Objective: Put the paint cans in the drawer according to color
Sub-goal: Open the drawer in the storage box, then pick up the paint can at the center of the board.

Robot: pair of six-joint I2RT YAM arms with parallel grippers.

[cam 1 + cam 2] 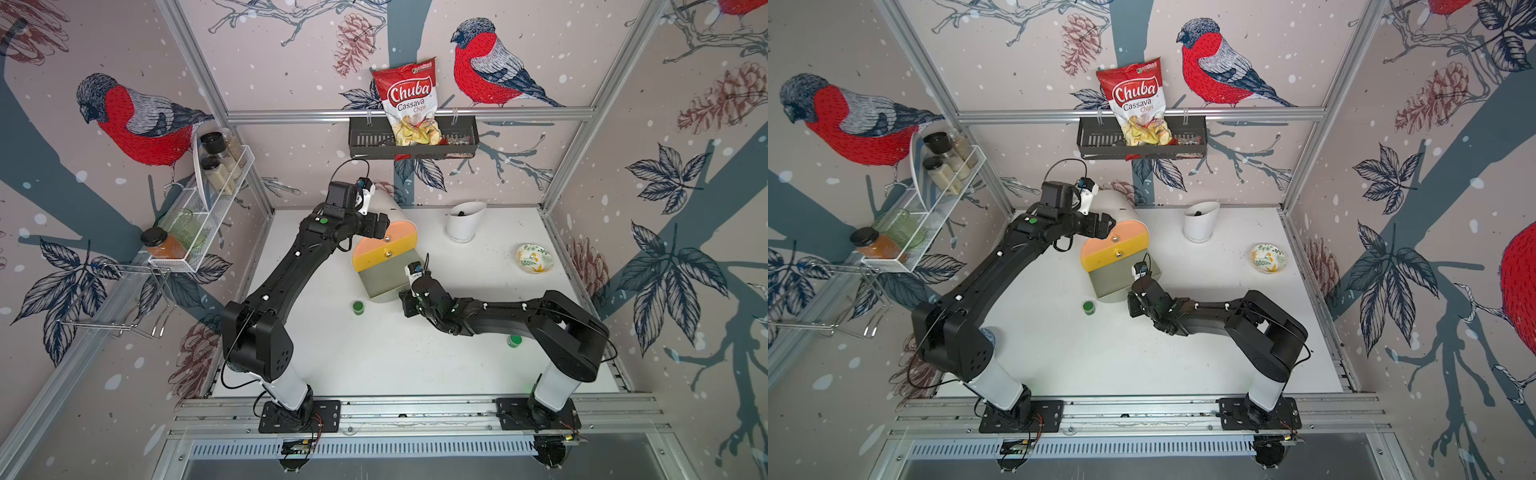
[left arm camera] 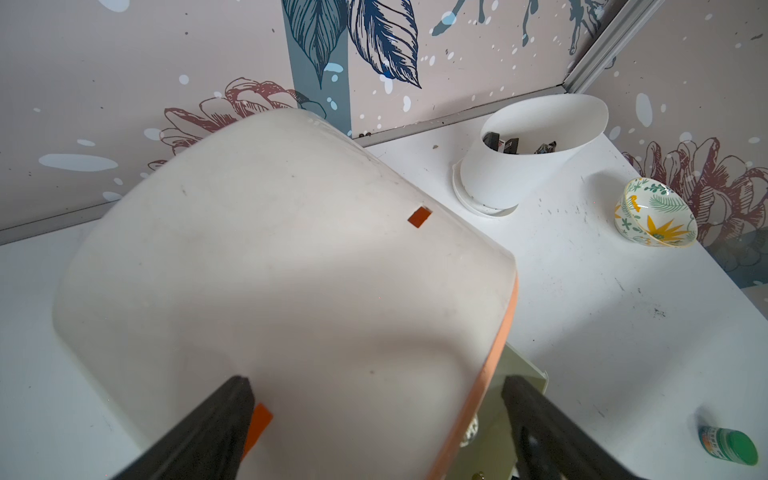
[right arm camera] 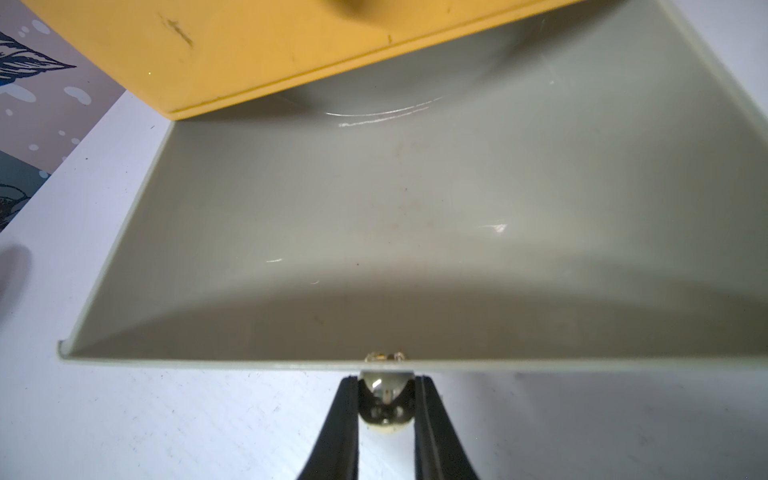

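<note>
The drawer chest (image 1: pixel 401 214) stands mid-table, white with an arched top and with peach and yellow fronts (image 1: pixel 386 254). Its grey-green bottom drawer (image 3: pixel 415 208) is pulled out and shows an empty inside. My right gripper (image 3: pixel 386 399) is shut on that drawer's brass knob (image 3: pixel 384 419). The left gripper (image 2: pixel 376 395) is open, its fingers (image 2: pixel 232 403) spread wide over the chest's top (image 2: pixel 291 270) at the front edge. One green-lidded paint can (image 1: pixel 358 307) stands left of the open drawer. Another (image 1: pixel 514 340) sits beside the right arm.
A white slant-rimmed cup (image 1: pixel 463 222) stands at the back right, and a floral bowl (image 1: pixel 535 257) stands upright near the right wall. A wire rack with jars (image 1: pixel 199 199) hangs on the left wall. A black basket with a chips bag (image 1: pixel 411 137) hangs on the back wall.
</note>
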